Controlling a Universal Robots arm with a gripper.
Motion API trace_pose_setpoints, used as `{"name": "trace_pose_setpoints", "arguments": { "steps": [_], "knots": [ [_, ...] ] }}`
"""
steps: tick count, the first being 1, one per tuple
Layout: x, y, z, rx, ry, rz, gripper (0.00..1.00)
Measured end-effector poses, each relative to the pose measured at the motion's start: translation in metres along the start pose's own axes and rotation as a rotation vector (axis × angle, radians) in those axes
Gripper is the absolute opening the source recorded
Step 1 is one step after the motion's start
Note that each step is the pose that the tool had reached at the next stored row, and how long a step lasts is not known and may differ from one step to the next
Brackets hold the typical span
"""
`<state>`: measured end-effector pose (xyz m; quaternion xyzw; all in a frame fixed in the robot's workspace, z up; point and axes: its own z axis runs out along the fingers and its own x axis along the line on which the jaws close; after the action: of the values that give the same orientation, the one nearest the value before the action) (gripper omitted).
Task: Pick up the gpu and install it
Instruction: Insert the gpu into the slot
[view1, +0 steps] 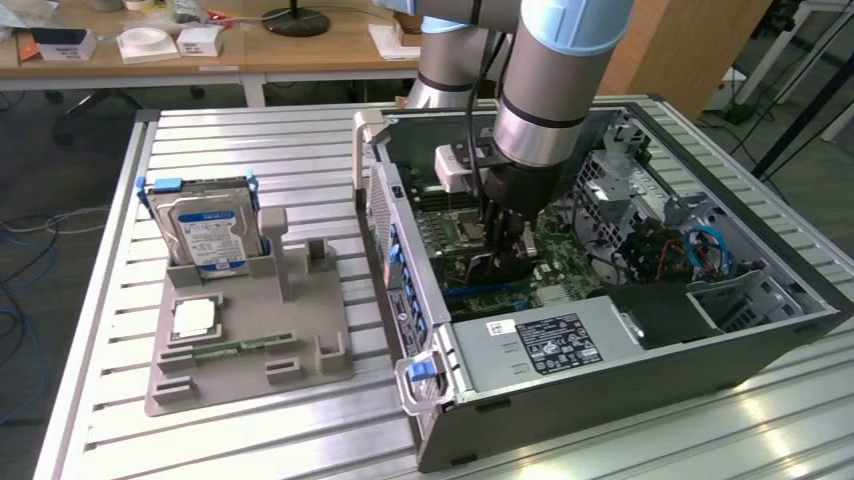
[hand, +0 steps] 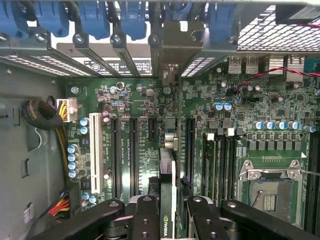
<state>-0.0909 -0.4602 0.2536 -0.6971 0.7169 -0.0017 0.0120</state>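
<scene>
Exterior view: the arm reaches down into the open computer case (view1: 747, 335), which lies on its side on the slatted table (view1: 240, 430). The gripper (view1: 505, 262) sits low over the green motherboard (view1: 461, 240), near the centre of the case, with the gpu (view1: 514, 255) held edge-on between its fingers. At about 9 o'clock from the case, a grey fixture tray (view1: 247, 350) carries a silver hard drive (view1: 207, 235) standing upright with a blue label, and a slim memory stick (view1: 234, 349) lying flat nearer the tray's front.

Wrist view: the 2 black fingers (hand: 145, 220) are pinched on the gpu (hand: 167, 200), a thin card seen from its edge with a small logo on it. The card stands upright over the motherboard (hand: 235, 110), lined up with the long black slots (hand: 134, 150) beside a white slot (hand: 95, 155). Its bracket end points toward the case's rear slot openings (hand: 170, 45)
</scene>
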Motion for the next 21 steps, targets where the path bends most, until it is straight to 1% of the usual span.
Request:
{"name": "trace_pose_setpoints", "arguments": {
  "steps": [5, 9, 12, 14, 21],
  "knots": [
    [0.0002, 0.0008, 0.0032, -0.0005, 0.0008, 0.0, 0.26],
    [0.0001, 0.0009, 0.0042, -0.0001, 0.0001, 0.0, 0.26],
    [-0.0002, 0.0007, 0.0021, -0.0026, -0.0015, 0.0, 0.26],
    [0.0, 0.0007, -0.0026, -0.0058, 0.0002, 0.0, 0.26],
    [-0.0004, 0.0012, -0.0014, -0.0061, 0.0003, 0.0, 0.26]
  ]
}}
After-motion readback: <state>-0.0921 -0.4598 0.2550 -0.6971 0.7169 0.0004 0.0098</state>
